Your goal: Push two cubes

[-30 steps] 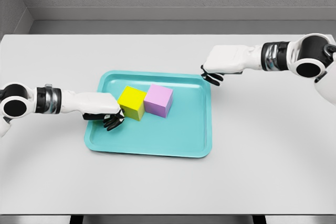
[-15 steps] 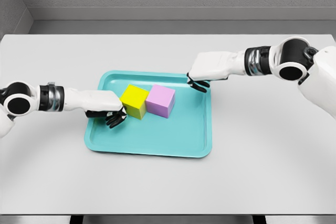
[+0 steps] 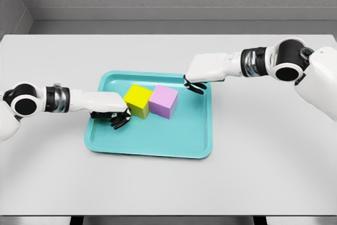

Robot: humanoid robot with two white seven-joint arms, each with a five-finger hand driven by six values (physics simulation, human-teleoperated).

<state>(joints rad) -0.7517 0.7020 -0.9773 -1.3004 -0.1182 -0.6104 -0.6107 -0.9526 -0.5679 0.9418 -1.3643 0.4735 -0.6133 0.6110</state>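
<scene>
On the teal tray (image 3: 158, 148), the left hand (image 3: 112, 113) has its dark fingers curled, holding nothing, against the yellow cube's (image 3: 138, 100) left side. That cube touches the pink cube (image 3: 163, 101) to its right. Farther back, the right hand (image 3: 201, 73) hovers over the tray's far right corner, fingers curled, apart from both cubes; its fingertips are partly hidden.

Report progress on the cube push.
Done: the yellow cube and pink cube sit touching on the tray. In hand: the left hand, fingers curled, presses the yellow cube's left side. Left: the right hand hovers over the tray's far right rim, clear of the pink cube; it has yet to make contact.
</scene>
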